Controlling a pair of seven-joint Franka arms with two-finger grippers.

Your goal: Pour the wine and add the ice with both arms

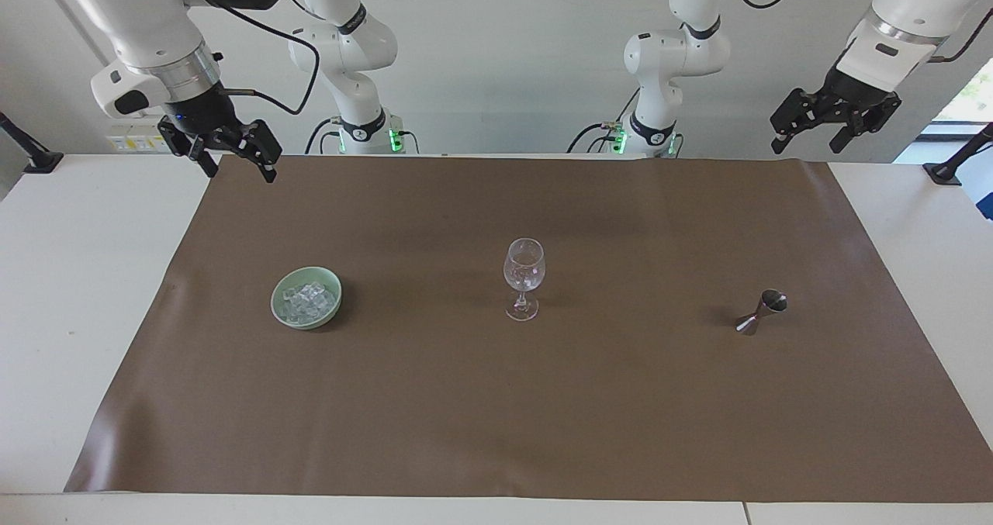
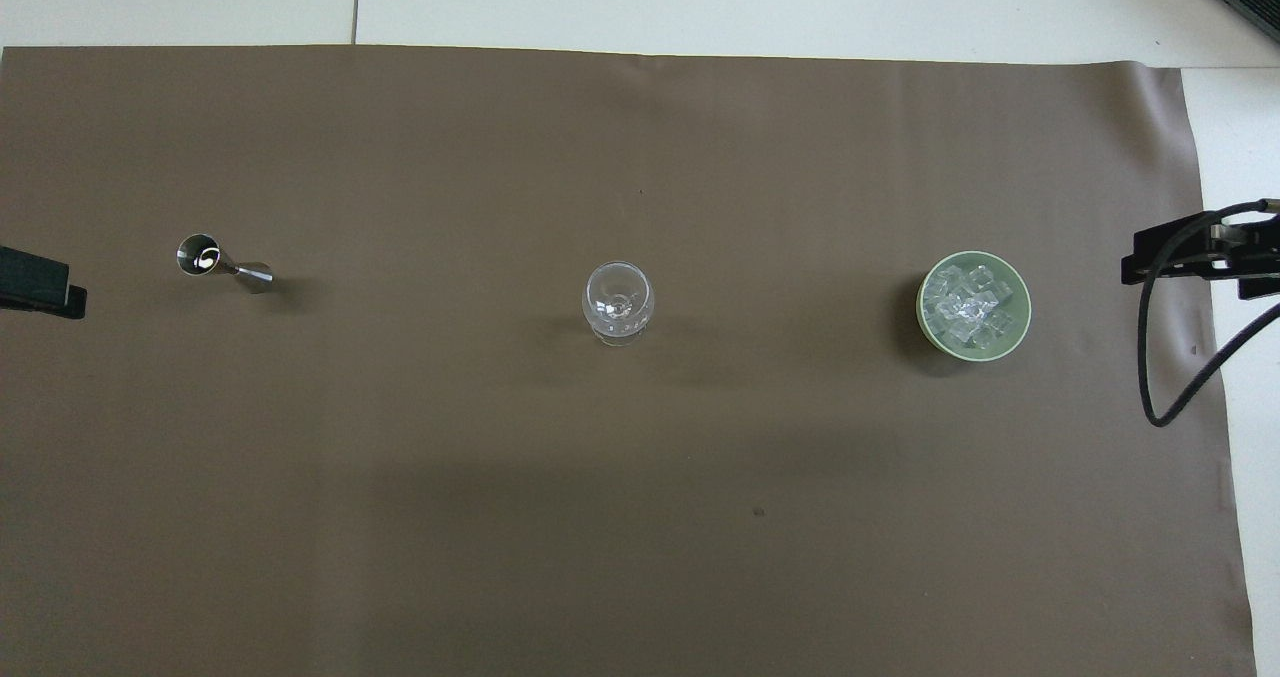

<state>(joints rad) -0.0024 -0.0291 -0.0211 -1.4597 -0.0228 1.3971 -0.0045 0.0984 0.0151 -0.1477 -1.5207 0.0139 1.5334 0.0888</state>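
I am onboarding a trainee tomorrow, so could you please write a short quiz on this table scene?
1. True or false: the ice lies in the wine glass.
2. Which item stands toward the left arm's end of the table? A) green bowl B) metal jigger C) wine glass
3. Fill in: both the left gripper and the right gripper hang above the table's edge with jaws ____.

Key: 1. False, the ice is heaped in the green bowl; the glass holds no ice cubes. 2. B. 3. open, holding nothing.
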